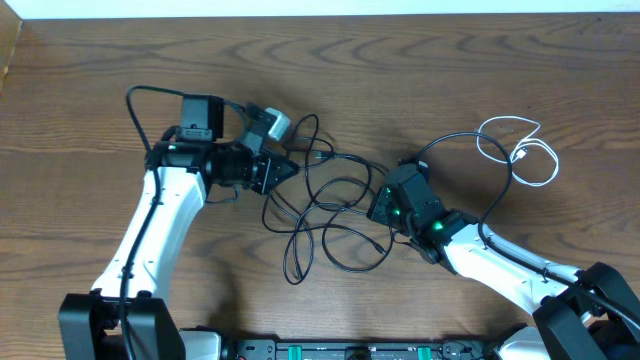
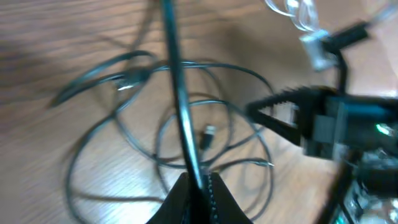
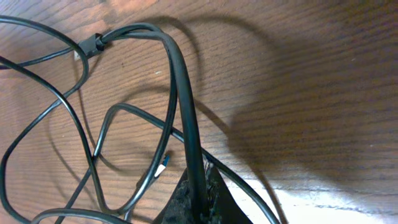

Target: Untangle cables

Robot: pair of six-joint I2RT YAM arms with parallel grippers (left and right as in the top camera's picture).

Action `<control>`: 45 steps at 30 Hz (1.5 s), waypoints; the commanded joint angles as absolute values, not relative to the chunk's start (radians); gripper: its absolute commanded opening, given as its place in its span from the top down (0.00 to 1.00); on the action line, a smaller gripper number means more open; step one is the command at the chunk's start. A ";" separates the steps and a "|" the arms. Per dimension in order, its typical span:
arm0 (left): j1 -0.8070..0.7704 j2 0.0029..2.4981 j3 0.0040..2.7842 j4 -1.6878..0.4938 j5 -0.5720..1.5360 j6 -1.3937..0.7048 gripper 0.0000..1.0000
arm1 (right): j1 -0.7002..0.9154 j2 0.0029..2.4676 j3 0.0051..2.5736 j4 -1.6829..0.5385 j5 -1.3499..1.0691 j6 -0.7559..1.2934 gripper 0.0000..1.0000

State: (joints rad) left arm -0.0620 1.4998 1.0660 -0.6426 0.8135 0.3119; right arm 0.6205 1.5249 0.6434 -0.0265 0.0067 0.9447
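A tangle of black cables (image 1: 330, 205) lies in loops on the wooden table between my two arms. My left gripper (image 1: 290, 168) is at the tangle's left edge, shut on a black cable (image 2: 177, 93) that runs up from its fingertips (image 2: 200, 186). My right gripper (image 1: 378, 206) is at the tangle's right edge, shut on a thick black cable (image 3: 186, 112) that arches away from its fingertips (image 3: 200, 183). The left wrist view also shows the right gripper (image 2: 258, 112), blurred. A white cable (image 1: 518, 150) lies coiled apart at the far right, with a black cord crossing its left side.
Small plug ends (image 2: 208, 134) lie inside the loops, one with a white tip (image 3: 163, 167). The table's far edge (image 1: 320, 16) runs along the top. Bare wood (image 1: 80, 100) shows to the left of the arms and behind the tangle.
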 commanded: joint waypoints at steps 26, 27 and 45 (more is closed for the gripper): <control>0.236 1.504 1.006 -0.755 -0.147 -0.745 0.92 | 0.531 1.530 0.639 -0.236 0.268 0.919 0.99; 0.244 1.504 1.000 -0.755 -0.147 -0.760 0.92 | 0.531 1.530 0.639 -0.235 0.268 0.919 0.99; 0.260 1.504 0.979 -0.724 0.023 -0.726 0.33 | 0.532 1.530 0.639 -0.235 0.255 0.919 0.99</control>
